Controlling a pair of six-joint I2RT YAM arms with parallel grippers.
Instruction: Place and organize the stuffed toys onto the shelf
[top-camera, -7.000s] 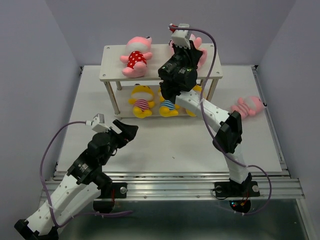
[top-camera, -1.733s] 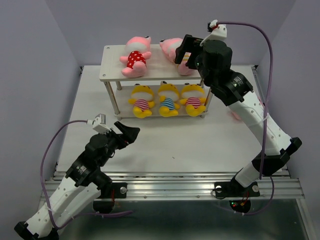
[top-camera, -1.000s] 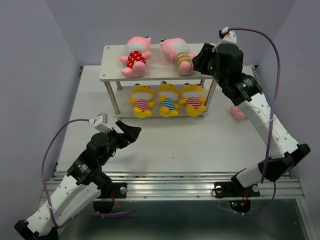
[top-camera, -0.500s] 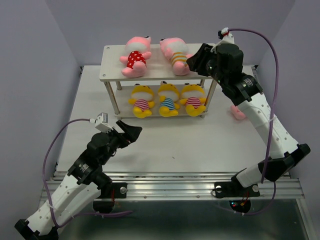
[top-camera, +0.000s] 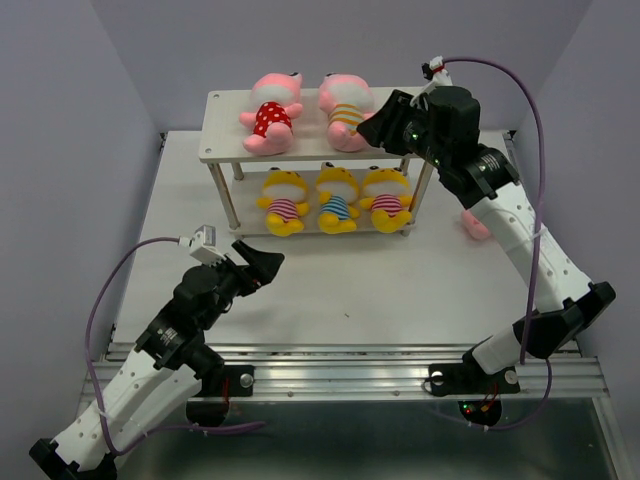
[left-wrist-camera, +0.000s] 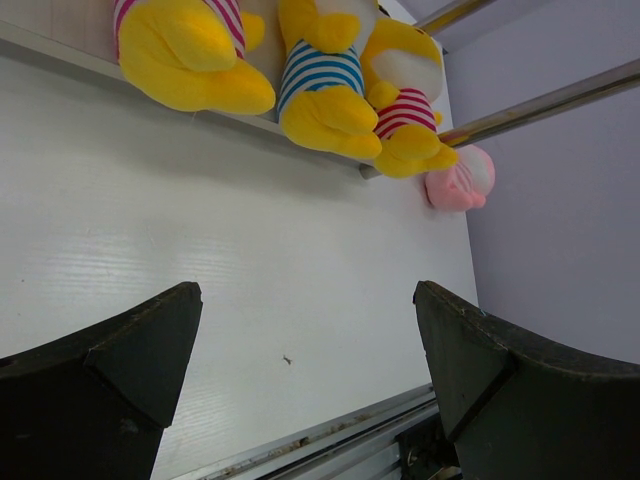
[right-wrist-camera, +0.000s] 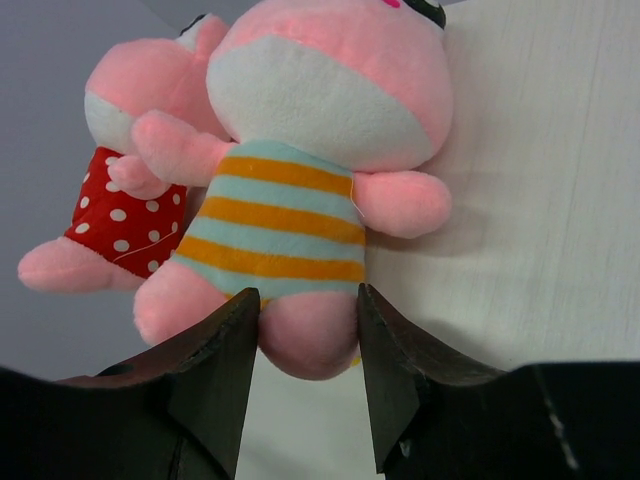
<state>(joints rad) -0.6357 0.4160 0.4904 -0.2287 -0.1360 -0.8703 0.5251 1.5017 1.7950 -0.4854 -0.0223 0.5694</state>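
Five of the six toys sit on the shelf (top-camera: 225, 128). The last one, a pink toy (top-camera: 478, 226), lies on the table (top-camera: 330, 285) at the right of the overhead frame, largely hidden by the right arm. What is left, by my reading, is squaring the top row and then fetching that stray.

The pink striped toy (right-wrist-camera: 290, 215) lies on its back on the upper board, toward the middle of the shelf. Its long axis runs roughly up and down the overhead frame, with the head toward the top edge and the feet toward the bottom. The red-dotted toy (top-camera: 270, 117) lies beside it on the left, tilted, close enough that the two appear to touch in the wrist view. Below them, three yellow toys (top-camera: 337, 198) stand in a row on the lower board, feet toward the viewer.

The right gripper (right-wrist-camera: 307, 297) meets the striped toy from its foot end. One foot sits between the fingers and touches both, which reads as a pinch on that foot. The left gripper (top-camera: 258, 262) hangs over the lower left of the table with its fingers spread wide, holding nothing.
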